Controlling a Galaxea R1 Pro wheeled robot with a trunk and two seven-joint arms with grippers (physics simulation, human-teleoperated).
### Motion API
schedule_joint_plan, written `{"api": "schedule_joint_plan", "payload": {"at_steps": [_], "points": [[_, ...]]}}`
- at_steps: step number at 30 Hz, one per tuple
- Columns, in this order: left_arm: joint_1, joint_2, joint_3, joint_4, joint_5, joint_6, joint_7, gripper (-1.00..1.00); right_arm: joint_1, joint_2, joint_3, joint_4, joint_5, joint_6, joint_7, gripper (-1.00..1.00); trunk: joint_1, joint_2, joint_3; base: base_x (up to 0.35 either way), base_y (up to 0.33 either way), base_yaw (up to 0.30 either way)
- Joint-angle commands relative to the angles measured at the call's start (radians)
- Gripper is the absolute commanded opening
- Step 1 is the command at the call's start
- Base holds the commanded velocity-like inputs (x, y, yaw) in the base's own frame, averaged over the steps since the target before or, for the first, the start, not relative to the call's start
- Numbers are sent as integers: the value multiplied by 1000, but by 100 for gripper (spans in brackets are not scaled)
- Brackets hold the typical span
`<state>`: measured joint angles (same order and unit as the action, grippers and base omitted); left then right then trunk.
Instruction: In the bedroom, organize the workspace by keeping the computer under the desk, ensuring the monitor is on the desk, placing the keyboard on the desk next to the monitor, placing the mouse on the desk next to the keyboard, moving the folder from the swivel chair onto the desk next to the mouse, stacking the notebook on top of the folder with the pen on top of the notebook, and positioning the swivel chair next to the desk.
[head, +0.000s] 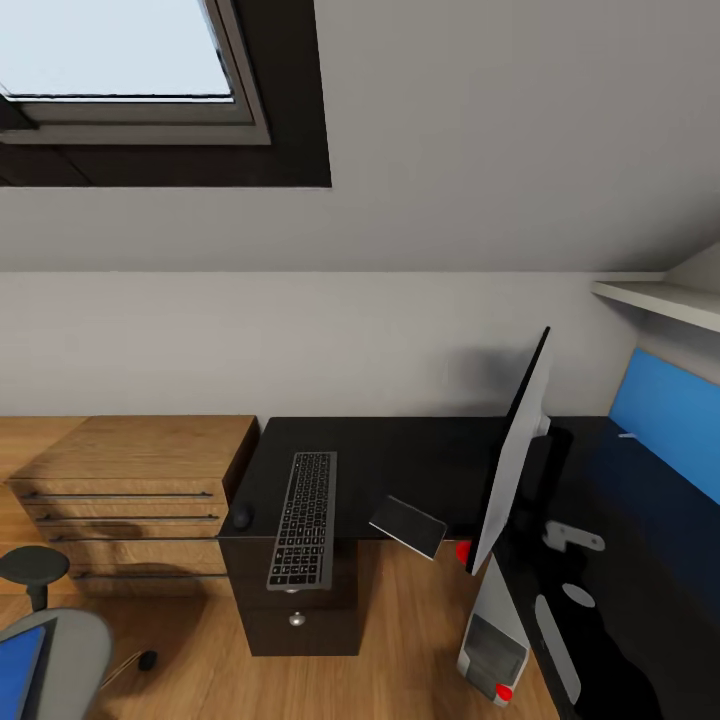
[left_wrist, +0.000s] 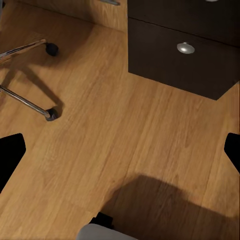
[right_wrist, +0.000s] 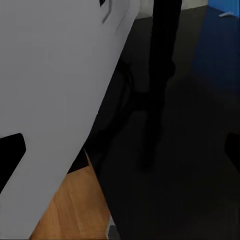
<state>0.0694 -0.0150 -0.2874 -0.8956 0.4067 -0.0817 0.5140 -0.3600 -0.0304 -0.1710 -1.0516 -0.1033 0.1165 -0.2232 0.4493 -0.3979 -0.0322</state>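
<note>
Skylight (head: 120, 50), wood chest (head: 130, 490), plank floor (left_wrist: 125, 145)

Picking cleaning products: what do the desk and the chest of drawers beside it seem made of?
The desk looks like black laminate or painted board, smooth with a soft sheen. The chest of drawers looks like light wood or veneer, with visible grain. Both are renders, so uncertain.

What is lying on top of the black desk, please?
On the desk lie the keyboard, the mouse, the dark notebook overhanging its front edge, and the standing monitor. What the monitor hides cannot be seen.
</note>
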Motion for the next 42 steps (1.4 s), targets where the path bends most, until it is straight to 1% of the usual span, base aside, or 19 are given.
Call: {"api": "schedule_joint_plan", "payload": {"at_steps": [1, 5, 11, 18, 21, 28, 34, 42], "points": [[0, 0, -3, -1, 11, -7, 4, 100, 5, 1, -4, -8, -10, 9, -5, 100, 1, -2, -2, 0, 0, 0], [0, -2, -3, -1, 11, -8, 4, 100, 10, 2, -9, -26, -9, 32, -6, 100, 1, -2, -2, 0, 0, 0], [0, -1, -15, -1, 11, -37, 2, 100, 13, -32, -22, 3, 11, 8, -13, 100, 1, -2, -2, 0, 0, 0], [0, 0, -19, 0, 11, -75, 1, 100, 13, -71, -25, 42, 15, -17, -14, 100, 1, -2, -2, 0, 0, 0], [0, 0, -19, 0, 11, -77, 1, 100, 13, -85, -24, 58, 16, -31, -15, 100, 1, -2, -2, 0, 0, 0], [0, 0, -19, 0, 11, -78, 1, 100, 13, -86, -20, 59, 19, -69, -15, 100, 1, -2, -2, 0, 0, 0], [0, 0, -19, 0, 11, -78, 1, 100, 13, -86, -19, 59, 19, -71, -15, 100, 1, -2, -2, 1, 0, 0], [0, 0, -19, 1, 11, -78, 1, 100, 12, -86, -20, 62, 19, -71, -15, 100, 1, -2, -2, 227, 0, 0]]}}
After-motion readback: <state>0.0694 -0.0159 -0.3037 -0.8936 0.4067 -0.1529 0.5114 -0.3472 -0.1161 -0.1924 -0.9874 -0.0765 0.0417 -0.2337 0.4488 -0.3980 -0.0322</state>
